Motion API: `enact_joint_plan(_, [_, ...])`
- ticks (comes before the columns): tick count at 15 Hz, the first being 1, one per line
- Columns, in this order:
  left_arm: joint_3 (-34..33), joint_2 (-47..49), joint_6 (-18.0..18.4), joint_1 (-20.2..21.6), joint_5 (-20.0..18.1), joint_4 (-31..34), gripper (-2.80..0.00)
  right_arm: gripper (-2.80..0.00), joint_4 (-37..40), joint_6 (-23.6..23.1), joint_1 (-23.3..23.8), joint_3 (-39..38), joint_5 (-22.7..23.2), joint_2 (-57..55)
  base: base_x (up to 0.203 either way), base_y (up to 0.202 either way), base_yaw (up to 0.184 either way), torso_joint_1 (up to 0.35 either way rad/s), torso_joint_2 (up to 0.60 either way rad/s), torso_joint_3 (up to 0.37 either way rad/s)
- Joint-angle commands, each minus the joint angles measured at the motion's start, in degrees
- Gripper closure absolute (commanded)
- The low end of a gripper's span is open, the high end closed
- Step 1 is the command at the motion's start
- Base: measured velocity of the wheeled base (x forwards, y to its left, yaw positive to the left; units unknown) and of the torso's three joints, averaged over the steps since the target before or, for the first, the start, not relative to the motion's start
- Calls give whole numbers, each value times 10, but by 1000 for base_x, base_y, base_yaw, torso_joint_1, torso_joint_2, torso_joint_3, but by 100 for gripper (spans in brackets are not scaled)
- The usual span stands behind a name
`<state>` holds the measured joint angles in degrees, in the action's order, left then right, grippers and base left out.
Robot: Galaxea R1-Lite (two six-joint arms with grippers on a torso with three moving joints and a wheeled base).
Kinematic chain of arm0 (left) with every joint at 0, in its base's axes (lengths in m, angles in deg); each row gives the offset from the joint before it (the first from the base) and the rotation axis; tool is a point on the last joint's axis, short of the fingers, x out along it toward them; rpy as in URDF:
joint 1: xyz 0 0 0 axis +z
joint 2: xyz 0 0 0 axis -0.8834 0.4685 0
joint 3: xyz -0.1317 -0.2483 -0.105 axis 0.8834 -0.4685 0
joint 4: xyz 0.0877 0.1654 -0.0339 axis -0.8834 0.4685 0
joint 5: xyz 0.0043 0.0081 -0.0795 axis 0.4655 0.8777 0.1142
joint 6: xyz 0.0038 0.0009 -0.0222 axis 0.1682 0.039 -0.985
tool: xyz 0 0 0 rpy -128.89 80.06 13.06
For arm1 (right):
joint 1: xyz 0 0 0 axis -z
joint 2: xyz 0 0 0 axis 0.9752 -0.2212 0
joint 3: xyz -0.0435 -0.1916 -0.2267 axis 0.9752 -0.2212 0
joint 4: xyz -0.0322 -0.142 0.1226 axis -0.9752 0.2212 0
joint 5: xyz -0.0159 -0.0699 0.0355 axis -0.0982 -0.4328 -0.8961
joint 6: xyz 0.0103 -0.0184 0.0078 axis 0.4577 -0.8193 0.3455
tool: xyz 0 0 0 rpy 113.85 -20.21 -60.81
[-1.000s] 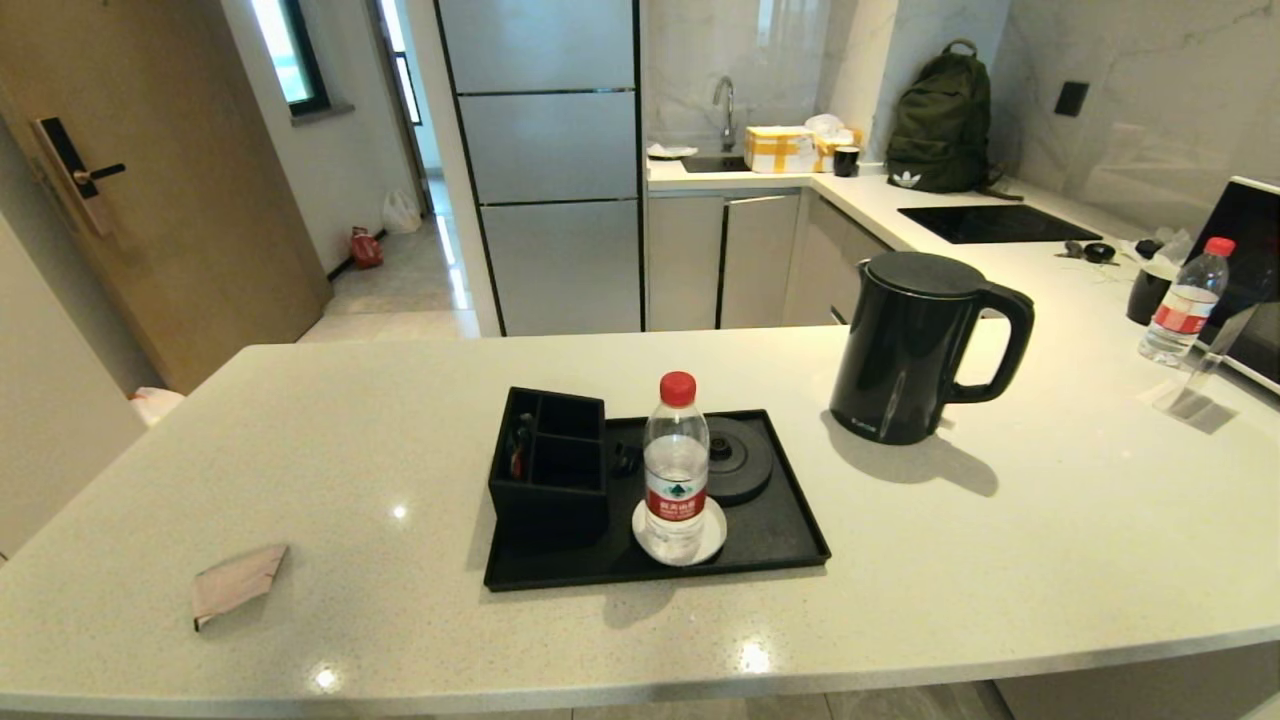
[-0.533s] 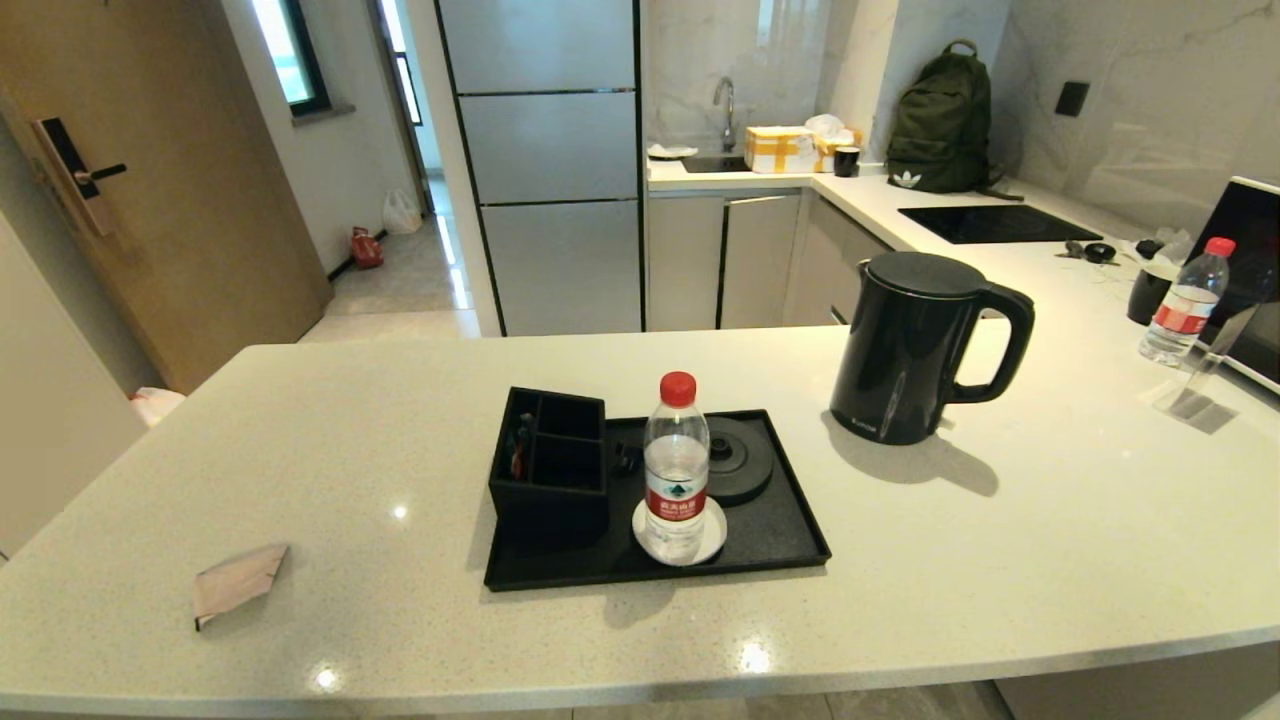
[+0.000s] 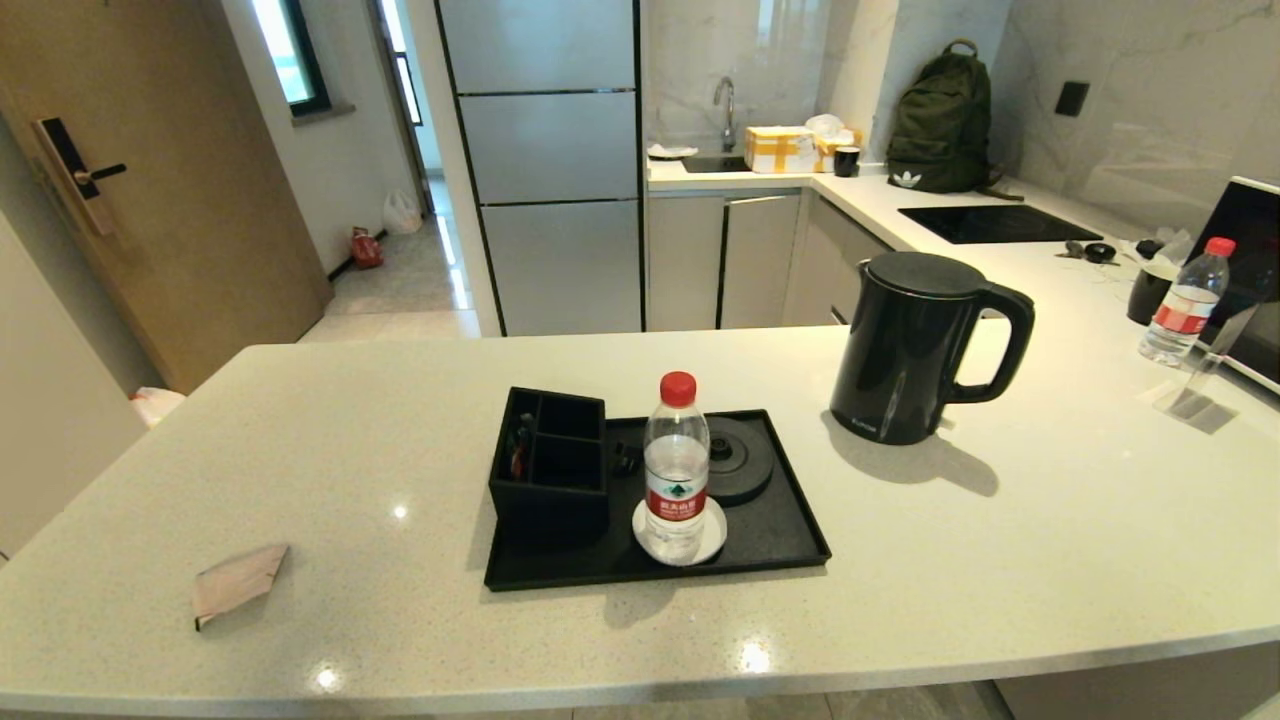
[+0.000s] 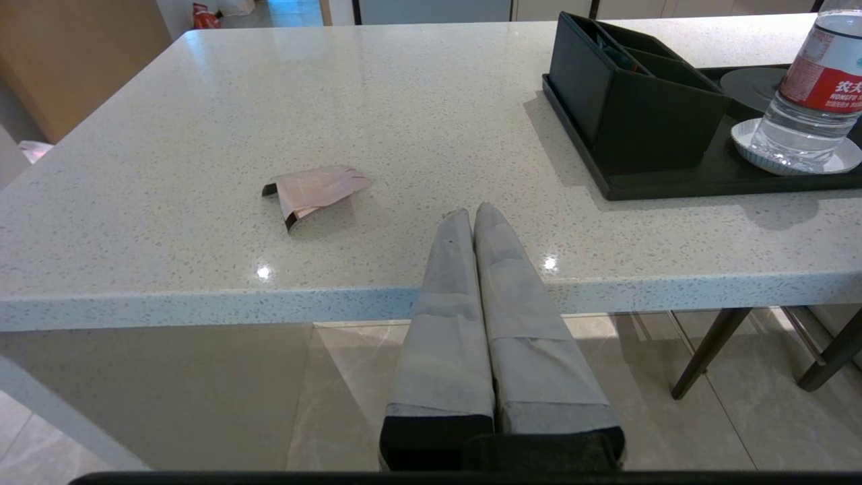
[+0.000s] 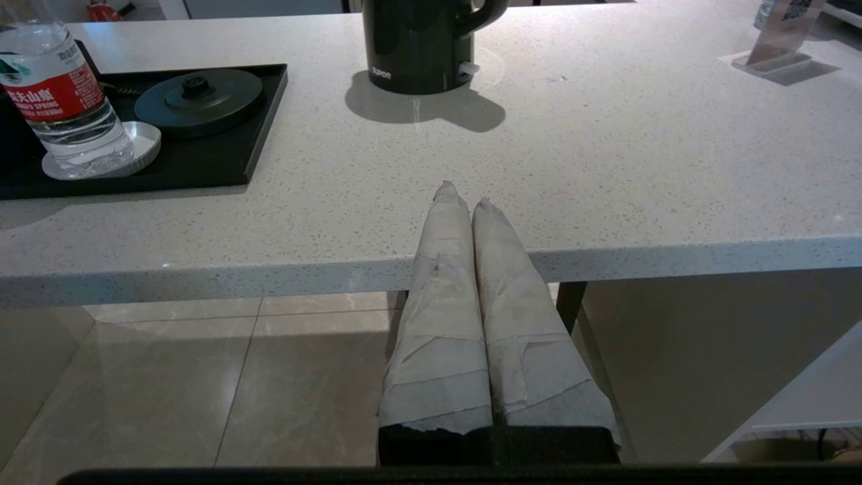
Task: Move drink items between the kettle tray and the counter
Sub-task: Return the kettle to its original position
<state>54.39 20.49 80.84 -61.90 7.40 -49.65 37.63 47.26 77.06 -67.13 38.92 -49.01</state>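
Note:
The black kettle stands upright on the counter, right of the black kettle tray, and the right wrist view shows the kettle too. Near the counter's front left lies the pinkish-beige sachet, the same sachet as in the left wrist view. My left gripper is shut and empty, low before the counter edge, right of the sachet. Shut and empty as well, my right gripper hangs before the counter edge, nearer than the kettle. Neither arm appears in the head view.
On the tray sit a black divided box, a water bottle on a white coaster, and the round kettle base. At the far right stand another bottle, a clear sign holder and a dark appliance.

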Motion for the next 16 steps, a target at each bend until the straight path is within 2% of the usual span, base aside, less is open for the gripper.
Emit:
enact_joint_plan(1, [0,1,0,0,0,0,0,0,0,0,0,0,0,-1,0,0,0,0,0,0])
enact_joint_plan(16, [0,0,0,0,0,0,0,0,8,-9,0,3,0,-2,0,0,0,0,0,0])
